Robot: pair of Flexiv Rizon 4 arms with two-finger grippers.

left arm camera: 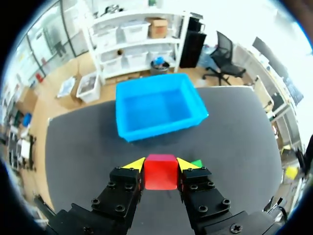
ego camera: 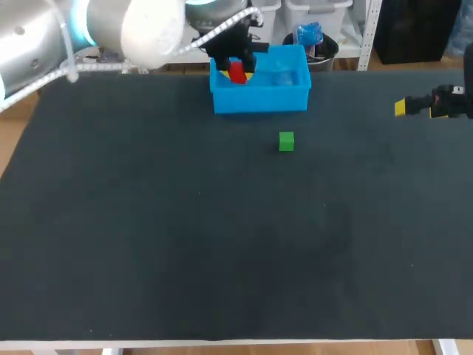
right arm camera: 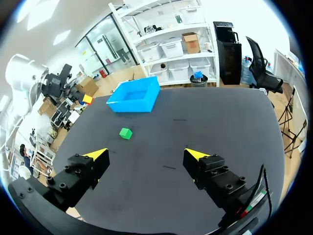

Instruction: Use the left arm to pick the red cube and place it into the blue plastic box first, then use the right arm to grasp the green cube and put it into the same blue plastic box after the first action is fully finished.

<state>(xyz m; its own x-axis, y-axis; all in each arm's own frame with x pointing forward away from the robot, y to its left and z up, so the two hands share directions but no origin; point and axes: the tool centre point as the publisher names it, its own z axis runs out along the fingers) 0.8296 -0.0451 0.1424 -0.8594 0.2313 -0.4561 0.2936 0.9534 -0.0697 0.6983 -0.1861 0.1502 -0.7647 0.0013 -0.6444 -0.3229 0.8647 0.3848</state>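
- head view: my left arm (ego camera: 111, 29) comes in from the far left corner, and my left claw (ego camera: 238, 72) is clamped on the red cube (ego camera: 236, 72), which shows against the left half of the blue box (ego camera: 260, 92)
- the green cube (ego camera: 287, 141) sits alone on the dark worktop (ego camera: 185, 237), a bit in front of the box and apart from it
- my right claw (ego camera: 403, 107) is over the right edge of the worktop, and from this angle I can't tell how wide it is
- left wrist view: red cube (left arm camera: 161, 171) squeezed between both yellow tips of the left claw (left arm camera: 161, 165), blue box (left arm camera: 159, 110) ahead of it with the cube not in it, and a sliver of green cube (left arm camera: 196, 162) peeks out behind one finger
- right wrist view: right claw (right arm camera: 146, 155) is spread wide with nothing in it, the green cube (right arm camera: 125, 133) lies ahead on the worktop, the blue box (right arm camera: 134, 97) is further on, and the left claw (right arm camera: 88, 99) hangs off to the side of it
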